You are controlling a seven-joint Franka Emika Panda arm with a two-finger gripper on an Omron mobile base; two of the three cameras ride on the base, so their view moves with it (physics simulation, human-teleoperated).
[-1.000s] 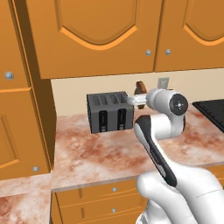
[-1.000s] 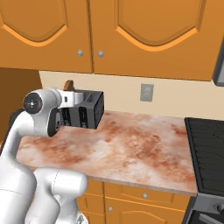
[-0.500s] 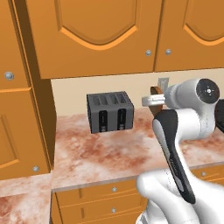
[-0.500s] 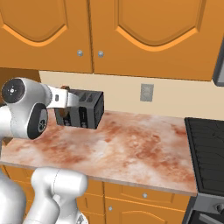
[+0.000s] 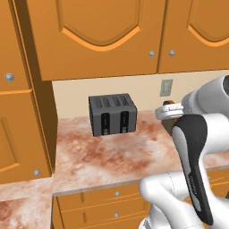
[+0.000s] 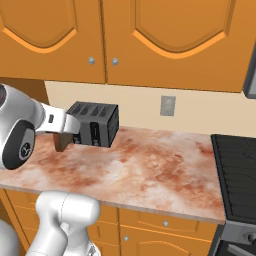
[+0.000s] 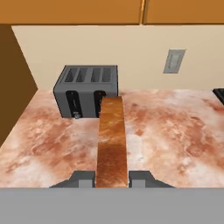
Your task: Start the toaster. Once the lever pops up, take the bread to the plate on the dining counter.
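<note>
The gripper [image 7: 112, 180] is clamped on the bread [image 7: 112, 144], a thin flat slice with a mottled brown crust, held edge-on in the air above the marbled reddish-white stone worktop [image 7: 175, 131]. The boxy dark grey toaster [image 7: 87, 91] stands behind, against the wall.

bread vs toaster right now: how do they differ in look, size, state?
The bread is a thin brown slice; the toaster is a dark grey box with four slots. The bread is much slimmer than the toaster. The bread is clamped between the gripper's fingers above the counter, while the toaster stands on the counter by the wall, slots empty. Shared: both are roughly rectangular.
</note>
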